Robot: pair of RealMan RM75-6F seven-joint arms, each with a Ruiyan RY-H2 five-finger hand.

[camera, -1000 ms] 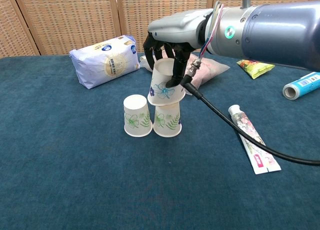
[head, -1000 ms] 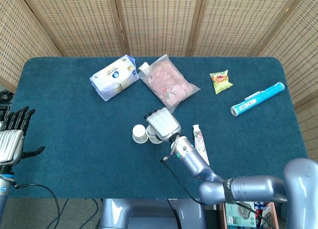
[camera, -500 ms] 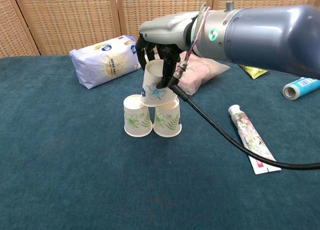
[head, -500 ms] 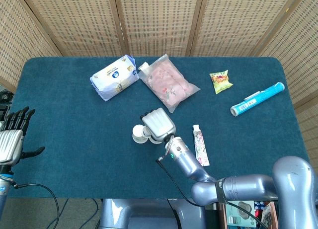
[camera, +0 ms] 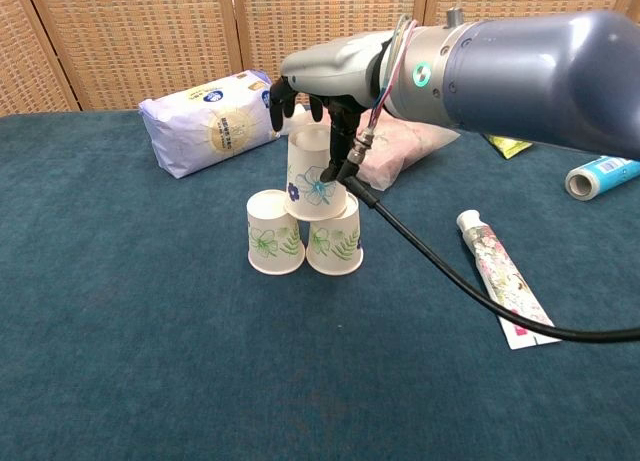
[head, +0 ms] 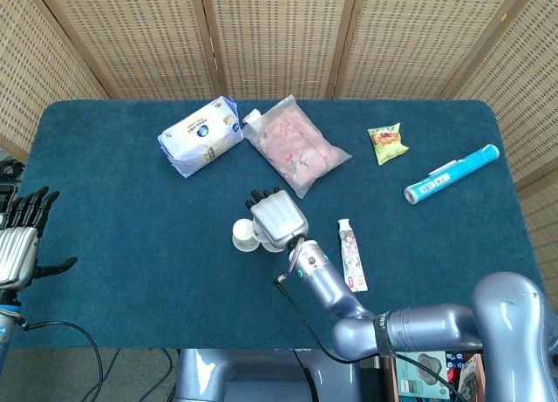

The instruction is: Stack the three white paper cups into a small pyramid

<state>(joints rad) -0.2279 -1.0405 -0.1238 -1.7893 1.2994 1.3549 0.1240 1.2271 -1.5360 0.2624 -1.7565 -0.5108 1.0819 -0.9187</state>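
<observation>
Two white paper cups stand upside down side by side, the left base cup [camera: 274, 236] and the right base cup [camera: 336, 243]. The third cup [camera: 308, 178], with a blue flower, sits upside down across their tops. My right hand [camera: 322, 86] hovers over it with its fingers spread above the cup's rim, and one finger still lies against the cup's right side. In the head view the right hand [head: 277, 217] hides most of the stack, and only parts of the cups show. My left hand [head: 19, 245] is open and sits off the table's left edge.
A white packet [head: 200, 136] and a pink pouch [head: 296, 145] lie behind the cups. A toothpaste tube [head: 351, 254] lies just right of the stack. A snack bag [head: 388, 143] and a blue tube [head: 451, 173] lie far right. A black cable [camera: 450, 281] trails from my right wrist.
The right hand carried the third cup left and down onto the two base cups, then spread its fingers off it. The left hand has not moved.
</observation>
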